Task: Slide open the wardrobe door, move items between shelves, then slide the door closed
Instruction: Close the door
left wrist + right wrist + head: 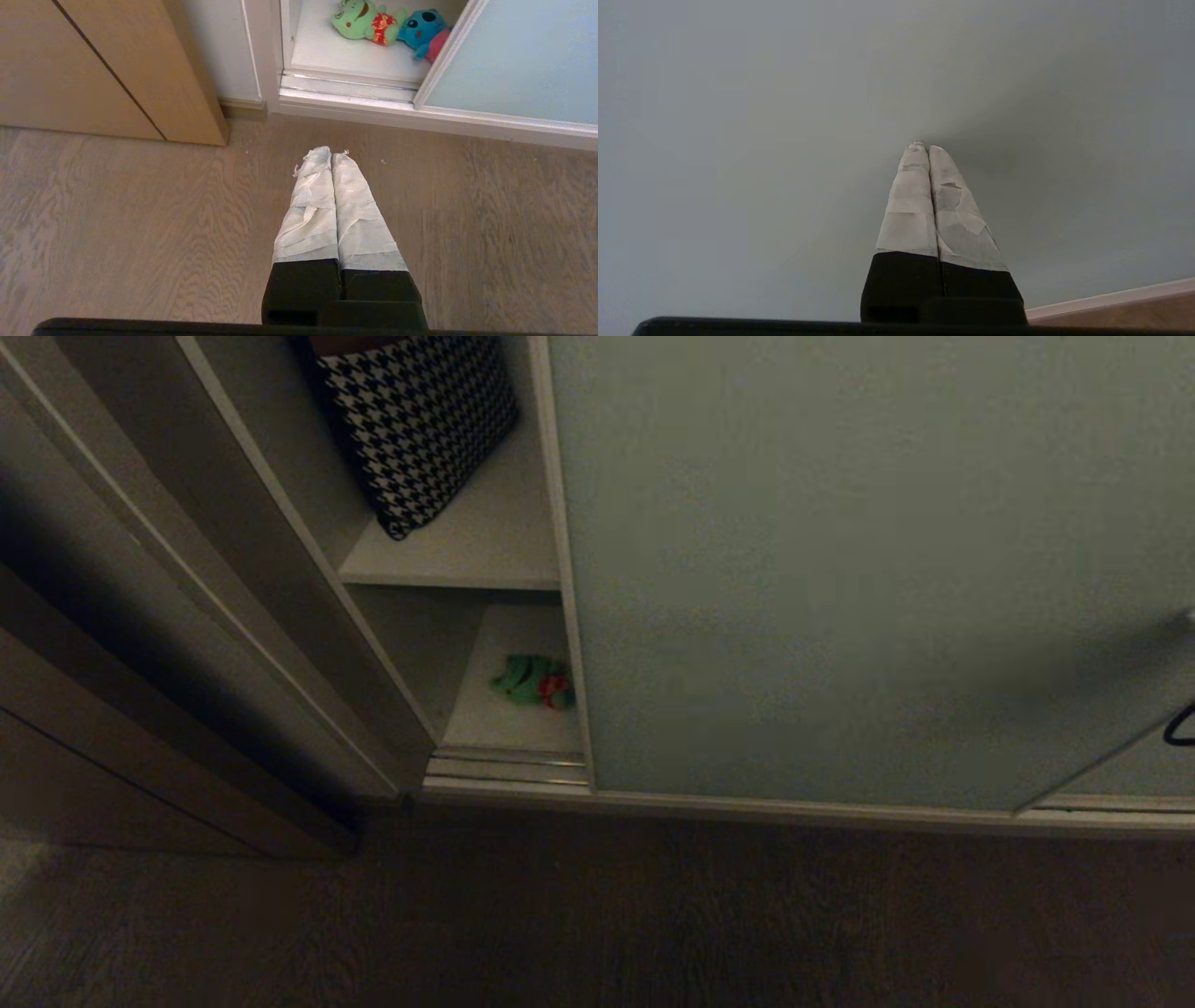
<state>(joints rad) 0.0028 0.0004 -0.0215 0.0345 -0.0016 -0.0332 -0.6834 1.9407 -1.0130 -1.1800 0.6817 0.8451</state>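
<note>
- Pressing our right gripper [923, 145], fingers together and empty, against the sliding wardrobe door [840, 569], we judge door-sliding underway.
- Green plush toy [532, 679] lies on the bottom shelf [504, 723] just beside the door's edge.
- Next: keep steady flat contact.

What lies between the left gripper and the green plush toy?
In the left wrist view: bare wooden floor, then the ribbed door track, between the left gripper and the green plush toy.
</note>
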